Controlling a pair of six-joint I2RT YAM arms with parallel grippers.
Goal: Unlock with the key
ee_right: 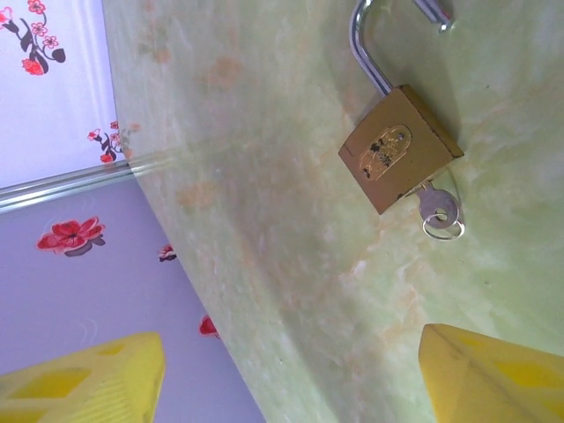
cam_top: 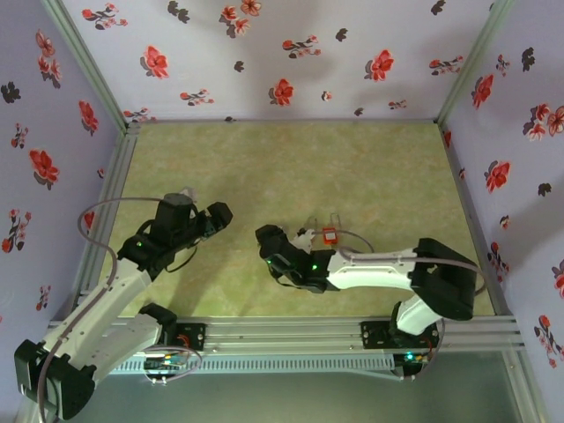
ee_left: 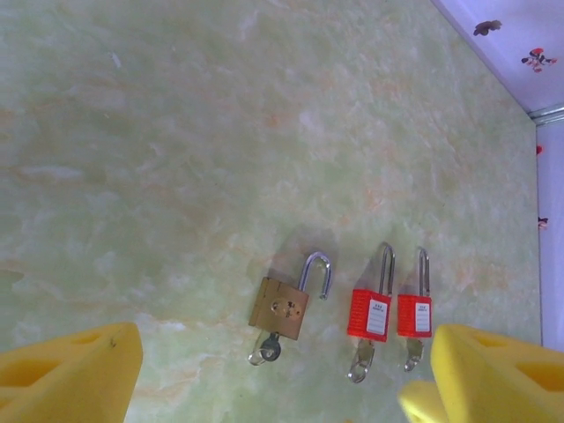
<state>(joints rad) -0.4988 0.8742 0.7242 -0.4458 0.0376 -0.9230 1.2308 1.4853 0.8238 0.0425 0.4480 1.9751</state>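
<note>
Both grippers are spread and empty. Left gripper (cam_top: 221,212) stands off; right gripper (cam_top: 264,236) hovers over the square brass padlock (ee_right: 401,159), shackle sprung, small silver key (ee_right: 438,210) in it. Red plastic-bodied padlock (ee_left: 370,315) beside it looks open; if shut, pin its body, twist the key squarely.

white arms (cam_top: 370,269), black joints (cam_top: 445,282), yellow claw fingers (ee_left: 66,374)

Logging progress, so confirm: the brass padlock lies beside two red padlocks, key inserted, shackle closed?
No: the shackle of the brass padlock is swung open, as the left wrist view shows. It does lie beside the two red padlocks, key inserted.
</note>
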